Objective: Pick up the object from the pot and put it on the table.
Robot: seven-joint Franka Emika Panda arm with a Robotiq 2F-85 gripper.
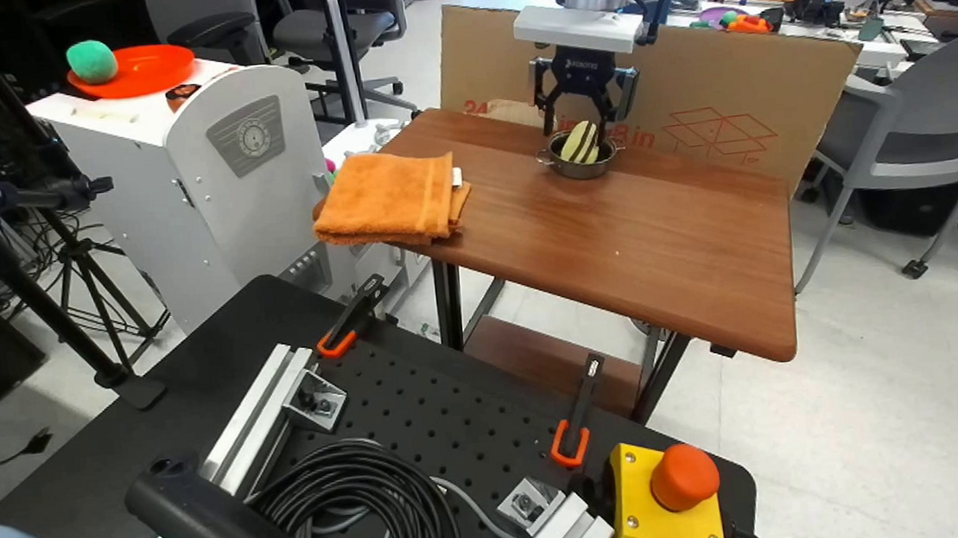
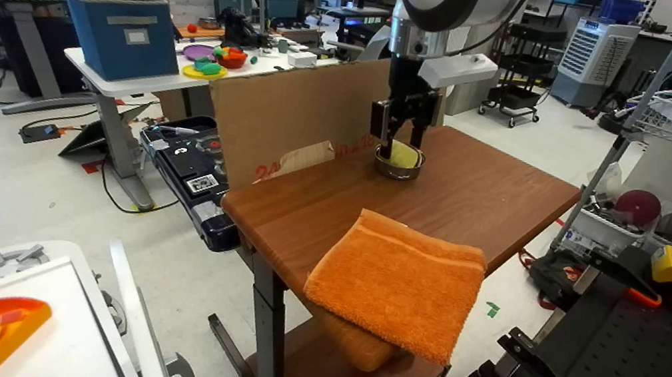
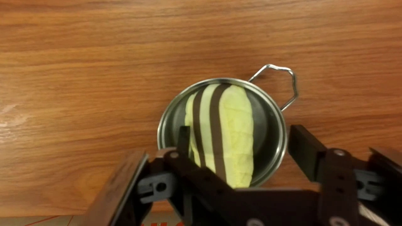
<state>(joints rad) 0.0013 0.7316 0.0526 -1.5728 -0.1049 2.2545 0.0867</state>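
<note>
The object, yellow with dark brown stripes, lies in the silver metal pot. The pot stands on the brown wooden table, near its back edge. My gripper is open and points down over the pot. In the wrist view the gripper has one finger close along the left side of the object; whether they touch I cannot tell. The other finger appears beyond the right rim of the pot. The object's near end is hidden by the gripper. In an exterior view the object shows between the fingers.
A folded orange cloth lies on the table's corner. A cardboard sheet stands upright along the back edge, close behind the gripper. The pot has a wire handle. A black perforated board stands beyond the table's opposite edge.
</note>
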